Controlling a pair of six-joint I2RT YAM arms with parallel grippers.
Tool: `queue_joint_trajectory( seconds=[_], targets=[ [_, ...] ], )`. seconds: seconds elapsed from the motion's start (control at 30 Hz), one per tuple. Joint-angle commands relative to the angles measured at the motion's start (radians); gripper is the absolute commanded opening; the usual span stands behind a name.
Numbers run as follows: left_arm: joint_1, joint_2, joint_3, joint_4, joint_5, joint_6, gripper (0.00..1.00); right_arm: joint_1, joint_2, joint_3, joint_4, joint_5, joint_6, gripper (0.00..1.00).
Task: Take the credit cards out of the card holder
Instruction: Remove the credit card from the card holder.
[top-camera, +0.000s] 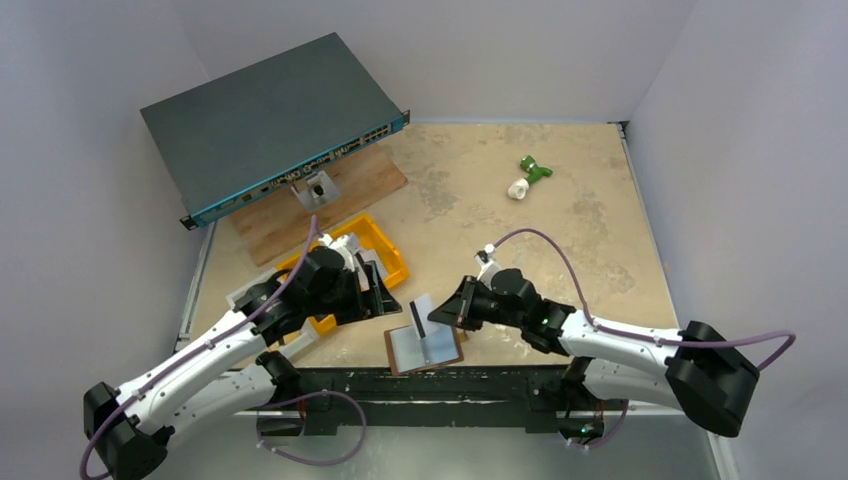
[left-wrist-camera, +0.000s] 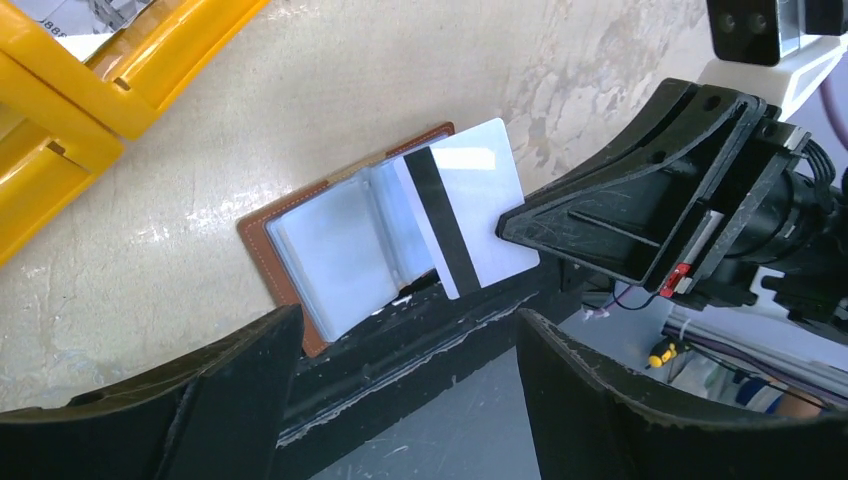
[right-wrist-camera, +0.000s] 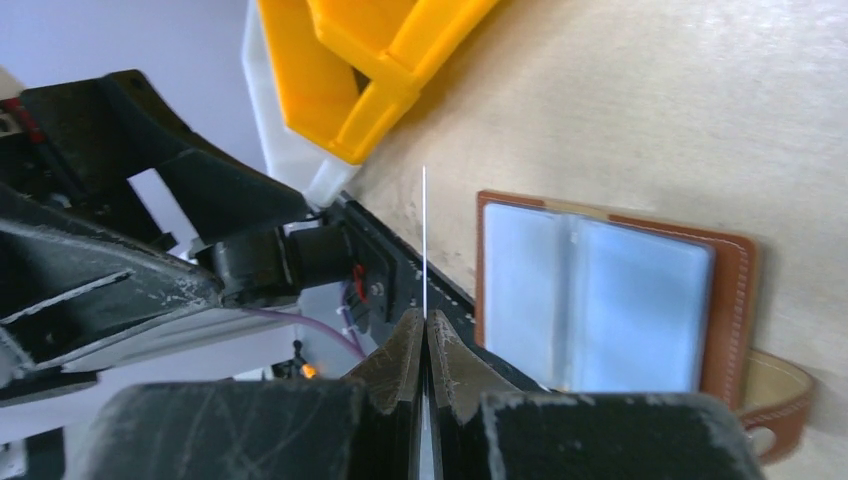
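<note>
plain pale grey walls (top-camera: 90, 60), mottled beige tabletop (top-camera: 560, 230), soft even light

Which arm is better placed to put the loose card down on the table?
Right, I'd say. The right gripper is shut on the card and holds it over the open wallet, so it only needs to lower and let go. The left gripper is open and empty.
</note>
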Motion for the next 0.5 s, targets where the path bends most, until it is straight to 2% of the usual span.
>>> queue_joint_trajectory(
  seconds=[0.0, 0.47],
  targets=[
    [0.063, -0.061, -0.027, 0.039, 0.121, 0.001, 0.77, -0.004, 0.024, 0.036, 0.205, -0.062, 0.064, 0.00],
    [0.128, -0.093, -0.092, 0.207, 0.276, -0.075, 0.64, -0.005, 0.150, 0.013, 0.599, -0.160, 0.234, 0.00]
  ],
)
